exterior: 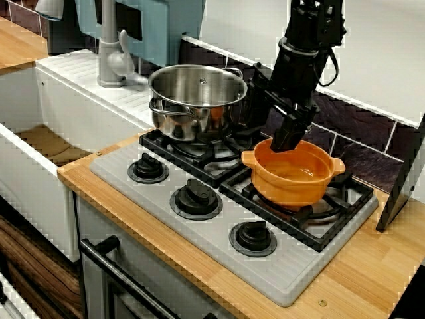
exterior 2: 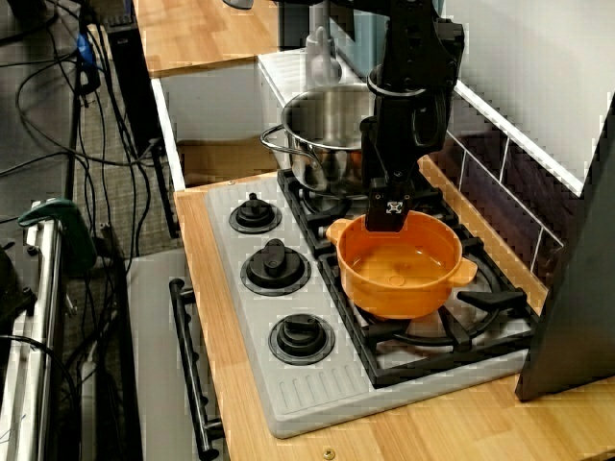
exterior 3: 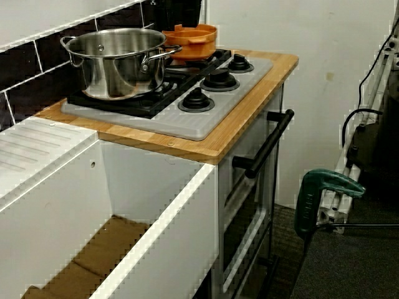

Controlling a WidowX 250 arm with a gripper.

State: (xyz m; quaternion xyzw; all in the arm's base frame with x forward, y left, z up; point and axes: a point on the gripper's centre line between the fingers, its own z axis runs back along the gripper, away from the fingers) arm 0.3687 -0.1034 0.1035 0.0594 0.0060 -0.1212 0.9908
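Note:
An orange pot (exterior: 292, 176) with no lid stands on the right-hand burner of a grey toy stove (exterior: 166, 226). In the front view my black gripper (exterior: 287, 141) comes down from above to the pot's back-left rim. In the high side view the gripper (exterior 2: 387, 215) covers that rim, one finger (exterior 2: 392, 206) outside the wall. The fingers are wide open and do not clamp the rim. The pot (exterior 2: 399, 269) looks empty. In the low view from the sink end the orange pot (exterior 3: 194, 42) and a dark piece of the arm show behind the steel pot.
A steel pot (exterior: 196, 100) sits on the left burner, close beside the arm. Three black knobs (exterior: 196, 197) line the stove's front. A grey faucet (exterior: 109, 53) and a white sink (exterior: 40, 143) lie to the left, and a black panel (exterior: 405, 179) leans at the right.

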